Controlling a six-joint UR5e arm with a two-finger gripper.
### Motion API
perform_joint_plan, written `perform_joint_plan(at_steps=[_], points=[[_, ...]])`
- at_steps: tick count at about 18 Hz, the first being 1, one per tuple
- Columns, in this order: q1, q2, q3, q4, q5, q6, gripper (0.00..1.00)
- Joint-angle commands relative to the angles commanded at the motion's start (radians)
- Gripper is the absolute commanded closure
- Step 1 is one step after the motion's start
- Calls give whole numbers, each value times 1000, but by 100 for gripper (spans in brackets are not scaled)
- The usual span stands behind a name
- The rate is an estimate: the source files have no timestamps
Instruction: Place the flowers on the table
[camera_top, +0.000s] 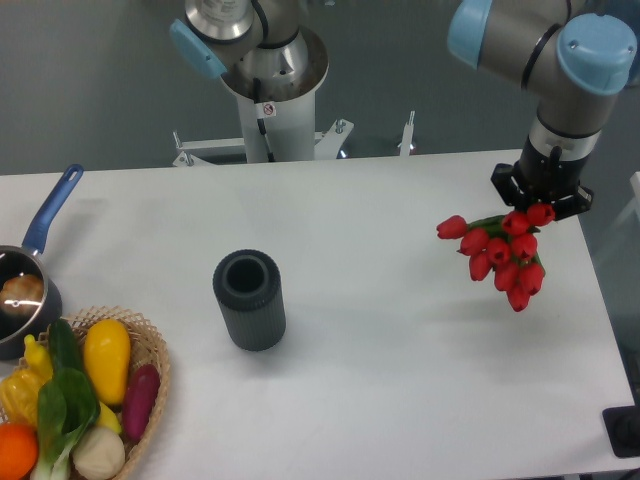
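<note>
The arm reaches in from the upper right, its gripper (541, 203) over the far right part of the white desk (400, 350). A bunch of red flowers (503, 256) hangs just under the gripper, blooms spreading down and to the left, with a bit of green stem showing near the top. The flowers appear lifted off the desk, a faint shadow lying below them. The jaws are clenched on the stems.

A dark grey vase (249, 299) stands upright near the desk's middle, well apart from the flowers. At the left edge sits a pot (22, 296) with a blue handle, and just below it a wicker basket (155, 385) of vegetables.
</note>
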Motion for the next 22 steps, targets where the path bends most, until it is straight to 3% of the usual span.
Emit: perform_joint_plan(at_steps=[6,10,13,14,18,22], points=[[-29,-29,-3,0,3,-15,100],[-75,-41,-58,5,0,-58,99],[-80,-40,-89,31,-3,-46,56],[-78,-40,-90,40,-5,-48,1],[-80,-37,-89,46,-5,-57,0],[-68,-35,-90,109,-5,-55,0]])
